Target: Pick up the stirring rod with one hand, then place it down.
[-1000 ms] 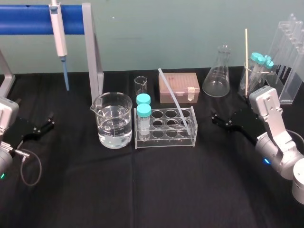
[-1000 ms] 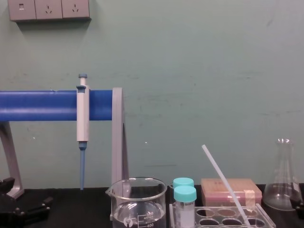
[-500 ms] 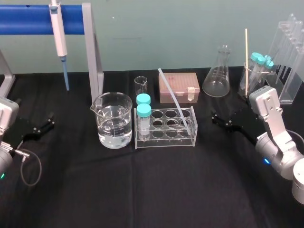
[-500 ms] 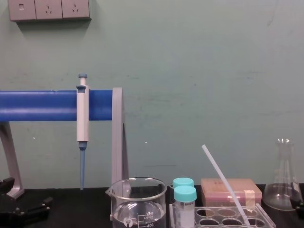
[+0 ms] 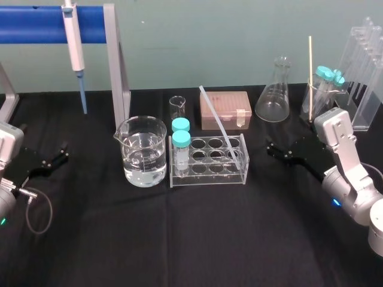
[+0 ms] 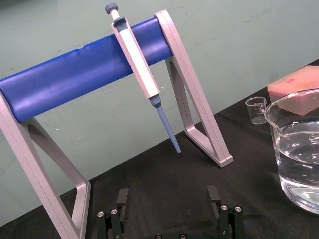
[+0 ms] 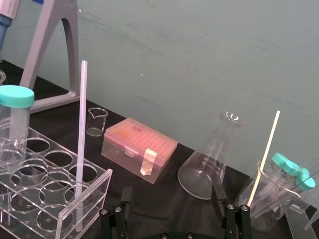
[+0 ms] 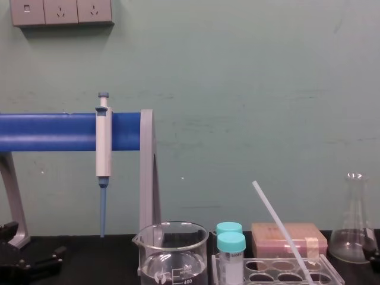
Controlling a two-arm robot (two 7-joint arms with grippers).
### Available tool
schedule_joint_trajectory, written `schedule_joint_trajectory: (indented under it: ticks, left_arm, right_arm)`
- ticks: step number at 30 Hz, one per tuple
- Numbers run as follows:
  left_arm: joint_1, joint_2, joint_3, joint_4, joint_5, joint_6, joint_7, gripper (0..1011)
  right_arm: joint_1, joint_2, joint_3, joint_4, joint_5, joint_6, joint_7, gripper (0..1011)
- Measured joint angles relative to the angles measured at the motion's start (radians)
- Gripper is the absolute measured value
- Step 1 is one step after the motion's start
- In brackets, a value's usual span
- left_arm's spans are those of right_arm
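Leaning in the clear tube rack [image 5: 208, 160] near the middle of the tabletop [image 5: 197, 239], the stirring rod [image 5: 218, 122] has its foot in a well at the rack's right end. Its top tilts toward the far edge and the left, and no fingers touch it. In the head view the foot is hard to make out through the rack's clear wall. In the chest view the lower edge cuts the foot off, along with most of the rack. The right wrist view gives the rod nearly full length, standing in a corner well, with a pink box [image 7: 139, 149] and a conical flask [image 7: 207, 172] beyond it.

The right gripper [image 5: 272, 150] sits low toward the tabletop's right edge, pointing between the pink box and the conical flask, apart from the rack. Its fingers [image 7: 127, 196] are spread wide with nothing between them (just the tips and screws show in its wrist view). The left gripper [image 5: 63, 152] lies near the left edge, its fingers [image 6: 122, 199] equally wide and empty. The pipette [image 6: 139, 64] on its stand and the beaker of water [image 6: 299, 159] are ahead of it. From the chest it is a dark shape at the lower left corner, partly cut off.

Against half a second ago, nothing has visibly shifted: the rod leans as it did and both grippers lie where they were.
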Motion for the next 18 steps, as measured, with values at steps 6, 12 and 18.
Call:
schedule_joint_trajectory:
  ticks: [6,12,18]
  left_arm:
    - [0.0,0.0,0.0,0.0,0.0,0.0,0.0,1000]
    - [0.0,0.0,0.0,0.0,0.0,0.0,0.0,1000]
    - [0.0,0.0,0.0,0.0,0.0,0.0,0.0,1000]
  right_arm:
    - [0.002,-0.005,0.015,0.002,0.01,-0.026,0.055,1003]
    - [0.022,-0.014,0.028,0.013,0.031,-0.057,0.127,1003]
    - [0.051,-0.03,0.033,0.034,0.04,-0.085,0.182,1003]
